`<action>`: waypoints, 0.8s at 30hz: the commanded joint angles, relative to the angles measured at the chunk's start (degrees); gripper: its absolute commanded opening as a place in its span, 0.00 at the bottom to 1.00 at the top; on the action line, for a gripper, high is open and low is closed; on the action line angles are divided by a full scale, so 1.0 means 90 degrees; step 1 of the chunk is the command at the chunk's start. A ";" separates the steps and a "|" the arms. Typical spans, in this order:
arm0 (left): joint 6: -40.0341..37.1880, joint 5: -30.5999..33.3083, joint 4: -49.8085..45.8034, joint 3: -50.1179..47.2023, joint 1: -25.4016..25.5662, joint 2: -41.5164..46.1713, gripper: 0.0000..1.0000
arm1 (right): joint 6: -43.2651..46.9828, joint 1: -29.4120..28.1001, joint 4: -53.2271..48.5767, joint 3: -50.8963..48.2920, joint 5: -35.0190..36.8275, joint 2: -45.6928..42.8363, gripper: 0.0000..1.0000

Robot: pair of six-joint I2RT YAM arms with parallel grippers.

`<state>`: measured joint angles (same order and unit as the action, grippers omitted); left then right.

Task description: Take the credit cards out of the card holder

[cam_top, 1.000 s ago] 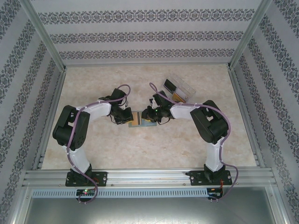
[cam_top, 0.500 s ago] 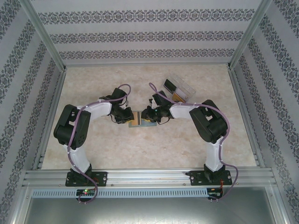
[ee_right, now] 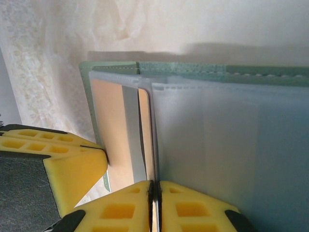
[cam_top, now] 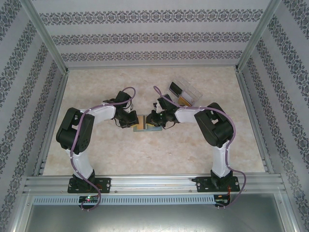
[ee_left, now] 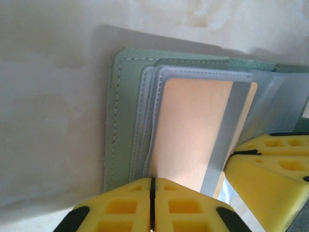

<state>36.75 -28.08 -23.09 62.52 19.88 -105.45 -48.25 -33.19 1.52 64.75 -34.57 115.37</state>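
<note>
Marbled tabletop [cam_top: 145, 154], arms [cam_top: 99, 112] elbowed inward, left claw [ee_left: 152, 205] shut atop card holder [ee_left: 126, 106], right claw [ee_right: 154, 205] pinching its sleeve [ee_right: 217, 145]

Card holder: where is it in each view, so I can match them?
Top external: the card holder lies mid-table, nearer and left of the clear box.
Left wrist: its green panel sits left of centre.
Right wrist: its green edge runs along the top, clear sleeves below.
Shared landmark: the orange card, in both wrist views.

Right claw [ee_right: 154, 191] pinched shut, edged left over card holder [ee_right: 193, 68]; gap to left claw [ee_left: 152, 193] narrower.
</note>
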 commanded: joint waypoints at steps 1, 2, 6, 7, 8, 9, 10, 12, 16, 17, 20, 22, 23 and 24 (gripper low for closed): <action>0.0040 0.0076 0.0010 -0.0013 0.0078 -0.0221 0.10 | -0.0030 -0.0067 0.0121 0.0129 -0.0197 0.0159 0.11; 0.0035 0.0084 0.0007 -0.0013 0.0078 -0.0208 0.10 | -0.0008 -0.0063 0.0131 0.0131 -0.0209 0.0151 0.10; 0.0009 0.0181 -0.0093 0.0033 0.0078 -0.0136 0.11 | 0.0036 -0.0062 0.0187 0.0060 -0.0141 0.0019 0.00; -0.0009 0.0239 -0.0131 0.0039 0.0076 -0.0090 0.11 | 0.0047 -0.0044 0.0192 0.0017 -0.0072 -0.0036 0.00; -0.0025 0.0313 -0.0169 0.0045 0.0080 -0.0041 0.13 | 0.0056 -0.0035 0.0221 -0.0048 -0.0012 -0.0104 0.00; -0.0050 0.0421 -0.0222 0.0046 0.0080 0.0023 0.15 | 0.0064 -0.0006 0.0273 -0.0116 0.0030 -0.0177 0.00; -0.0069 0.0511 -0.0259 0.0042 0.0073 0.0090 0.17 | 0.0060 0.0014 0.0299 -0.0171 0.0047 -0.0241 0.00; -0.0103 0.0623 -0.0295 0.0032 0.0068 0.0213 0.18 | 0.0060 0.0078 0.0351 -0.0281 0.0109 -0.0355 0.00; -0.0111 0.0656 -0.0286 0.0029 0.0062 0.0339 0.18 | 0.0068 0.0142 0.0355 -0.0417 0.0174 -0.0493 0.00; -0.0109 0.0645 -0.0278 0.0038 0.0063 0.0340 0.18 | 0.0064 0.0152 0.0357 -0.0427 0.0183 -0.0509 0.00; -0.0093 0.0553 -0.0210 0.0050 0.0059 0.0305 0.16 | 0.0035 0.0148 0.0415 -0.0397 0.0072 -0.0479 0.00; -0.0103 0.0580 -0.0216 0.0055 0.0066 0.0283 0.16 | -0.0015 0.0131 0.0488 -0.0351 -0.0095 -0.0423 0.00; -0.0114 0.0613 -0.0227 0.0055 0.0058 0.0290 0.15 | -0.0053 0.0112 0.0532 -0.0330 -0.0158 -0.0403 0.00; -0.0138 0.0642 -0.0232 0.0072 0.0064 0.0305 0.15 | -0.0078 0.0087 0.0546 -0.0296 -0.0204 -0.0389 0.00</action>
<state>36.47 -23.62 -23.57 62.61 19.92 -104.12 -48.25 -32.36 4.40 61.63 -34.26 112.88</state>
